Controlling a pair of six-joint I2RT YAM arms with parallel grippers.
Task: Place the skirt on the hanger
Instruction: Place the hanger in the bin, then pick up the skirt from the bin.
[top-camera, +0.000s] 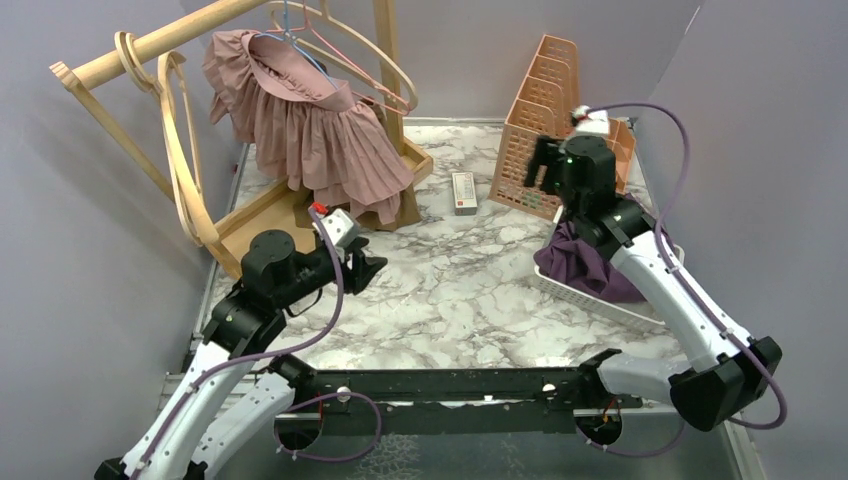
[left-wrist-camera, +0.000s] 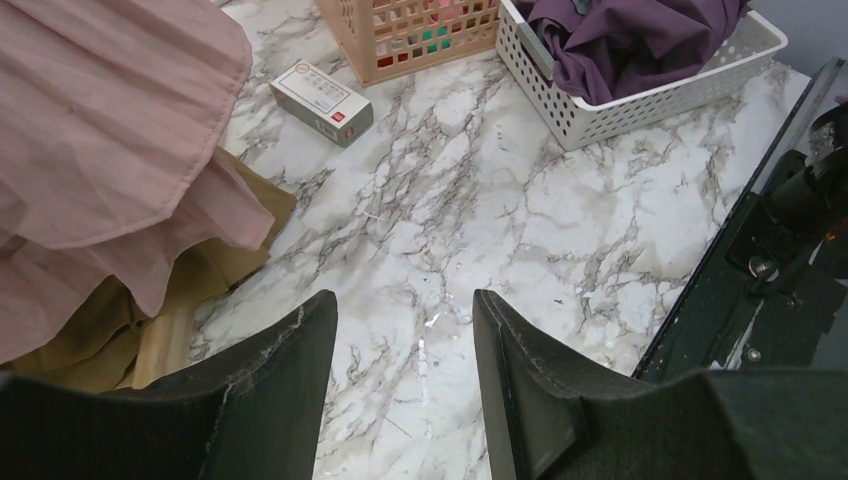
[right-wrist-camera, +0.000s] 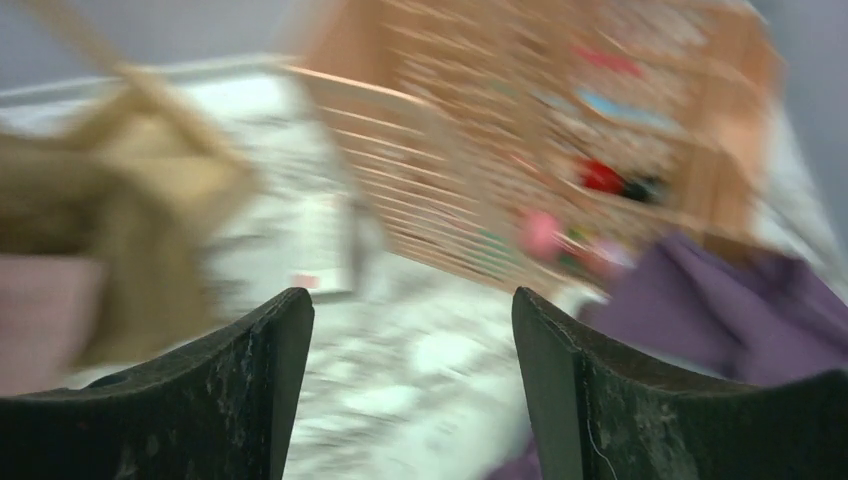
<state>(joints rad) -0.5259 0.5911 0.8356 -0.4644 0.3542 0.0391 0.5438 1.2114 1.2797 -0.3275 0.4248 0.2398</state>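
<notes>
At the near edge, the left gripper (top-camera: 374, 268) hangs high over the marble table (top-camera: 470, 290), and its wrist view (left-wrist-camera: 405, 310) gives it away: fingers parted, bare marble between them, nothing held. On the other side, a white slotted basket (top-camera: 610, 303) stands on the right part of the table with a purple cloth (top-camera: 580, 262) heaped in it, and the right arm rises directly over that heap. Up at its end the right gripper (top-camera: 540, 176) hangs in the air beside the orange lattice holder (top-camera: 545, 105); its wrist view (right-wrist-camera: 412, 305) is badly smeared, but the two dark fingers stand wide apart with nothing between them, so that pincer is open as well. Mid-table, a small white box (top-camera: 464, 192) lies flat, well apart from both grippers and just left of the holder's foot. And at the far left is the one that matters: the pink pleated skirt (top-camera: 320, 130) is up on the wooden rack (top-camera: 150, 45), its waistband draped over a thin blue hanger (top-camera: 297, 45) hooked to the rail, with a pink wire hanger (top-camera: 360, 62) just beside it. The hem falls to a tan cloth (left-wrist-camera: 235, 255) on the rack's base, near the left fingers but not touching them. Several wooden hangers (top-camera: 185, 170) dangle from the rail's left end.
</notes>
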